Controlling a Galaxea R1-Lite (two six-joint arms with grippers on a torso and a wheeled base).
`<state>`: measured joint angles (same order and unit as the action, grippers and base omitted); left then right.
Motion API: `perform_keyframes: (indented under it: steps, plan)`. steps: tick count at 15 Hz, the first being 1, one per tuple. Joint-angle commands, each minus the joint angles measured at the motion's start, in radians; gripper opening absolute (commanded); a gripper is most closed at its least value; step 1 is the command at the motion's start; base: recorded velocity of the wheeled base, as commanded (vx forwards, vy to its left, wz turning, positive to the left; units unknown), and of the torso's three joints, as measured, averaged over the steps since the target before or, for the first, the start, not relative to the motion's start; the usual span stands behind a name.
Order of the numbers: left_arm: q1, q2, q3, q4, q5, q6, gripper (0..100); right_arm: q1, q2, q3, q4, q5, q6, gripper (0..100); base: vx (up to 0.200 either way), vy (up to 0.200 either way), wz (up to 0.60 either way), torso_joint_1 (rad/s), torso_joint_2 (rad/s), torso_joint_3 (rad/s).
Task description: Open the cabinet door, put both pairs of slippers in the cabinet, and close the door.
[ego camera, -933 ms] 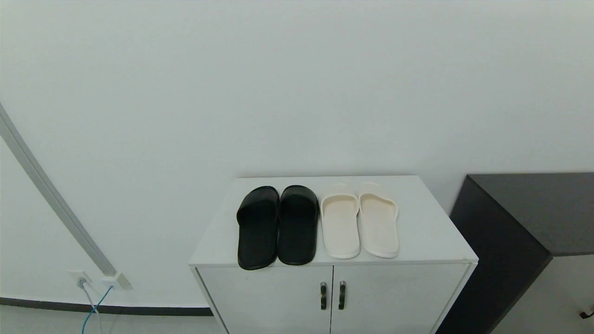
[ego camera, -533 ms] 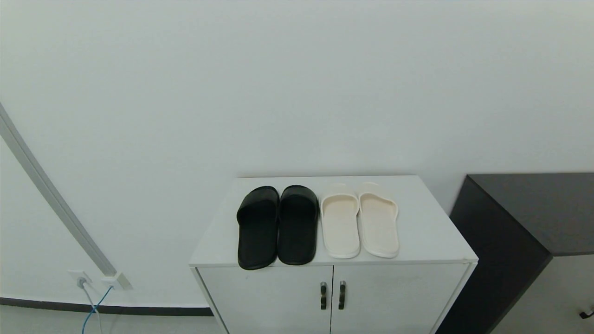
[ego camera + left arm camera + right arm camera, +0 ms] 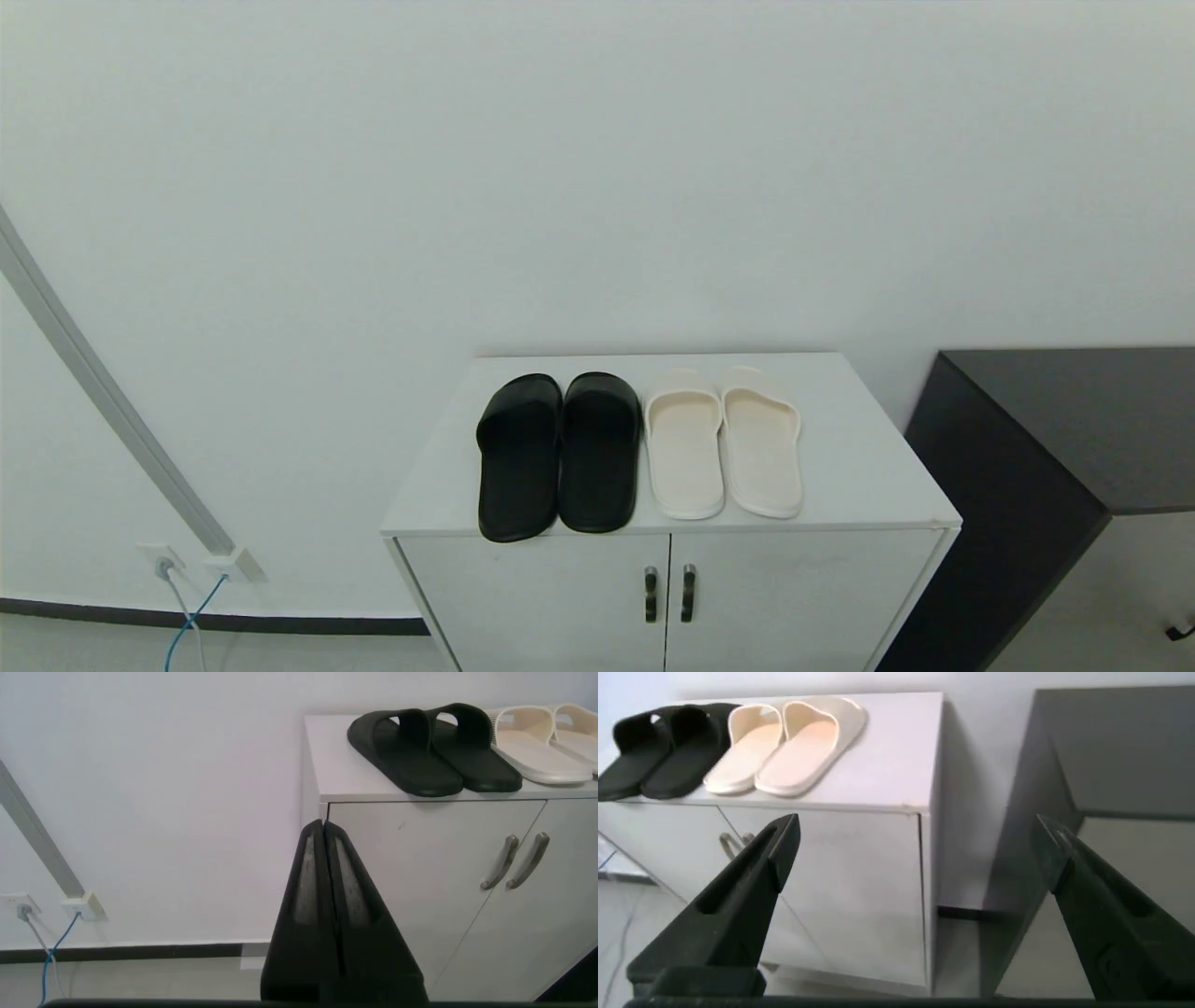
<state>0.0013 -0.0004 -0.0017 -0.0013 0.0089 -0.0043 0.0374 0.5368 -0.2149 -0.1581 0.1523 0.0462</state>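
A white cabinet [image 3: 560, 597] stands against the wall with both doors closed; two dark handles [image 3: 668, 594] meet at the centre. On its top lie a black pair of slippers [image 3: 558, 455] to the left and a cream pair of slippers [image 3: 724, 441] to the right, toes toward the wall. My left gripper [image 3: 324, 826] is shut, fingers pressed together, low and off the cabinet's left front corner [image 3: 322, 803]. My right gripper [image 3: 915, 831] is open wide, in front of the cabinet's right side [image 3: 868, 887], away from the handles [image 3: 738, 843]. Both pairs show in the wrist views: black [image 3: 430, 747], cream [image 3: 785, 742].
A tall dark cabinet [image 3: 1036, 485] stands close on the right of the white one. On the left wall run a slanted cable duct [image 3: 103, 392] and sockets with cables [image 3: 187, 579] near the floor. Bare floor lies left of the cabinet.
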Motion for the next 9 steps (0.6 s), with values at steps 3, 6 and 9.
perform_keyframes:
  steps: [3, 6, 9]
  plan:
    - [0.0, 0.0, 0.0, 0.0, 0.0, 0.0, 0, 0.16, 0.35, -0.097, -0.141, -0.028, 0.058, 100, 0.0, 0.0, 0.0, 0.0, 0.0, 0.0]
    - [0.0, 0.0, 0.0, 0.0, 0.0, 0.0, 0, 0.282, 0.44, -0.149, -0.152, -0.105, 0.103, 100, 0.0, 0.0, 0.0, 0.0, 0.0, 0.0]
    - [0.0, 0.0, 0.0, 0.0, -0.001, 0.001, 0, 0.484, 0.56, -0.219, -0.179, -0.257, 0.159, 100, 0.0, 0.0, 0.0, 0.0, 0.0, 0.0]
